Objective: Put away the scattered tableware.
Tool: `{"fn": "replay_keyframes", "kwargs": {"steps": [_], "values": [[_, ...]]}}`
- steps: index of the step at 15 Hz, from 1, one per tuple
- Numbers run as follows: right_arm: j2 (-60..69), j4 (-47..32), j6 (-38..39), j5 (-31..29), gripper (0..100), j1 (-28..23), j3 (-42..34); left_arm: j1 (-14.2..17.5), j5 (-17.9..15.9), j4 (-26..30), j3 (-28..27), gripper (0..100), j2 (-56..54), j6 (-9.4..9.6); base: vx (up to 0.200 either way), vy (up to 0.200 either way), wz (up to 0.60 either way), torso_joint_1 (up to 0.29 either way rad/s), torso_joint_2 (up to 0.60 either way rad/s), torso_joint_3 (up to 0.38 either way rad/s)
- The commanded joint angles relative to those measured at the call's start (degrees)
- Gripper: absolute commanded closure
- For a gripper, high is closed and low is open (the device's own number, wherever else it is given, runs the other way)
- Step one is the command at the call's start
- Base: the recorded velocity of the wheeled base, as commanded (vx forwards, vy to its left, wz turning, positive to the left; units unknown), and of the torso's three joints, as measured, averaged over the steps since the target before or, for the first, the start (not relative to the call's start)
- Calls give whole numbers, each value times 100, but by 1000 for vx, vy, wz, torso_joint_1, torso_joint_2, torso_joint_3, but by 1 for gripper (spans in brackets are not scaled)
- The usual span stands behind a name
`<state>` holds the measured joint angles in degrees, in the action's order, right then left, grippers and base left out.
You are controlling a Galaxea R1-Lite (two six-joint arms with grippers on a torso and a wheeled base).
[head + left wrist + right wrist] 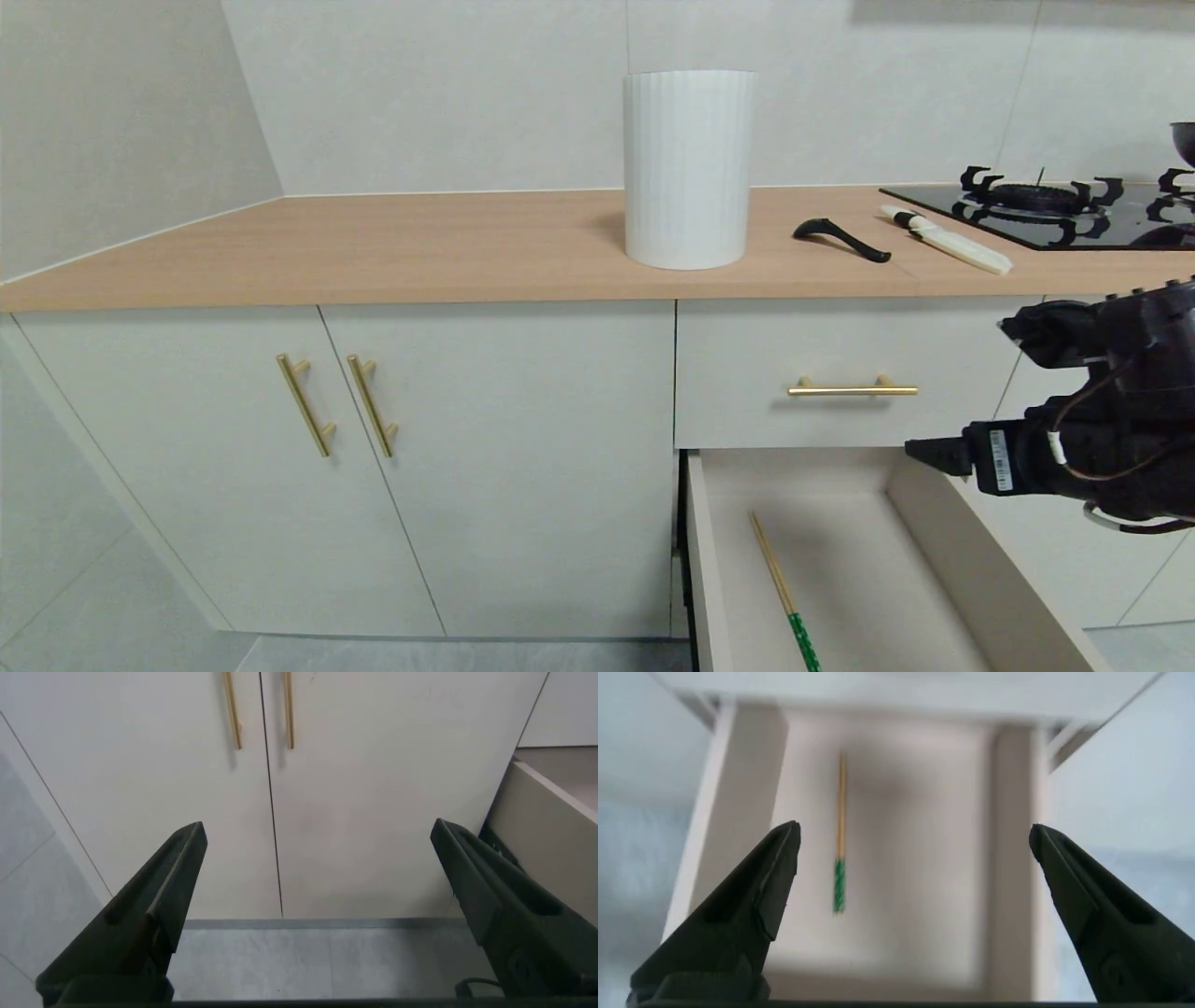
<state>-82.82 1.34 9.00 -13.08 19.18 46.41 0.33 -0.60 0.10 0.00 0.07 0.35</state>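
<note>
Hanging with its fingers spread wide and nothing between them, your right claw [957,389] sits just above the right rim of the cream pull-out drawer [971,560], which stands open. Well above and behind the claw rises the pale tiled wall [420,93]. Below the wall, the long light-wood countertop [373,247] runs higher than the claw and off to its left. Under that top, left of the claw, you have the cream double-door cabinet [373,467] with brass bar handles. Just beside the claw's left is a closed drawer front [747,364].

Above the claw, at the counter's right end, lies the black glass gas hob [1074,219]. Up and to the left stands the tall white ribbed cylinder [688,168]. Between the cylinder and the hob rest the cream-bladed knife [952,241] and the black curved scoop [840,238], apart from each other.

The green-tipped wooden chopsticks [780,579] lie flat on the drawer floor, below and left of the claw.

Your left claw [318,840] is also spread and empty, facing the cabinet doors low near the grey floor [318,952].
</note>
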Motion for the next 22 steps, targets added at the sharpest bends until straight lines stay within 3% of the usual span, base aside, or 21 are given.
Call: {"fn": "replay_keyframes", "kwargs": {"steps": [1,9,22], "values": [[486,-2,-38,7,0,-125,0,2,-2,-1,0,0,1,0,0,0,0,0,0,0],[469,-2,-126,34,0,-142,-18,2,-2,-1,0,0,1,0,0,0,0,42,-146,-140],[346,15,-135,42,0,-133,-106,2,-2,-1,0,0,1,0,0,0,0,171,-492,-294]]}}
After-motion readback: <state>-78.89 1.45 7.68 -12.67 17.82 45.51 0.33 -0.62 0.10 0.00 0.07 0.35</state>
